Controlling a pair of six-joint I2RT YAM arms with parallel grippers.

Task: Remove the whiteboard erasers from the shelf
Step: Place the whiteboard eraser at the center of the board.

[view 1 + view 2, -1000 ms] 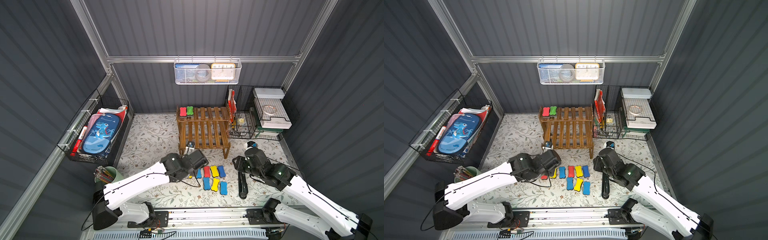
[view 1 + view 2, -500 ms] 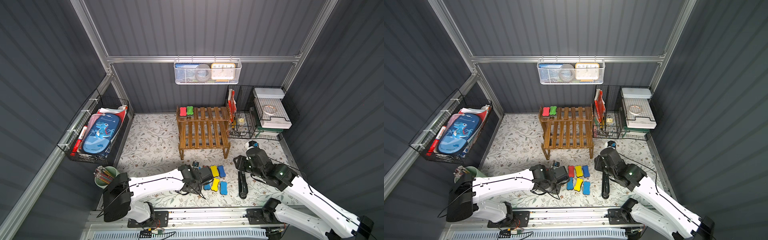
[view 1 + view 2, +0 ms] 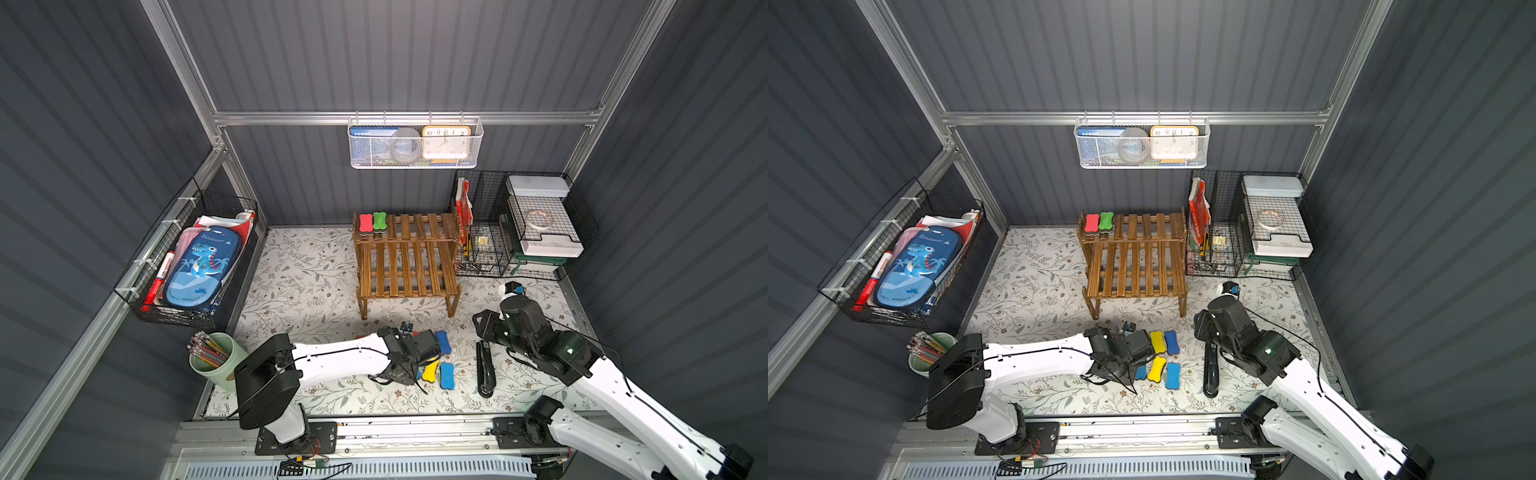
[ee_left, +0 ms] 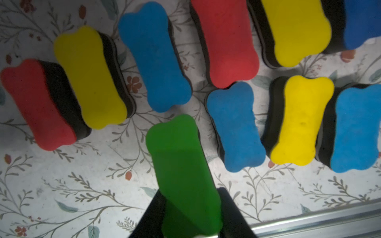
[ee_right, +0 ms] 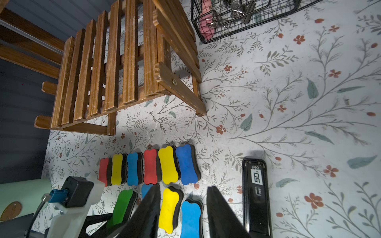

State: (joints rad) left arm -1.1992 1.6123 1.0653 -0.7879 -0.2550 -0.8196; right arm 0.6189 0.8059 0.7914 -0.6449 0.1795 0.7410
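Left hand (image 4: pixel 191 208) clamped on a green eraser (image 4: pixel 179 164), pinched across its long sides near one end, most of the body sticking out past the fingers; it is low over the bench (image 3: pixel 307 282) in front of the shelf (image 3: pixel 405 266), and contact with the bench cannot be told. Nine loose erasers (image 5: pixel 168 164) lie in two rows on the bench in front of the shelf, coloured tops up, felt down, packed just beside one another. Two more sit at one end of the shelf's upper rear tier: a red eraser (image 3: pixel 365 222) and a second green eraser (image 3: pixel 380 220), side by side. Right hand (image 5: pixel 183 191) has fingers apart with nothing between them, hanging off the shelf's front corner near a black stapler (image 5: pixel 255 195). Judgement: these pads look very light, soft and springy, not fragile; foam will squash under a hard pinch and could twist when held by an end. Best hold is likely across the narrow waist, coming straight down so the neighbour on the shelf is not nudged off the slats
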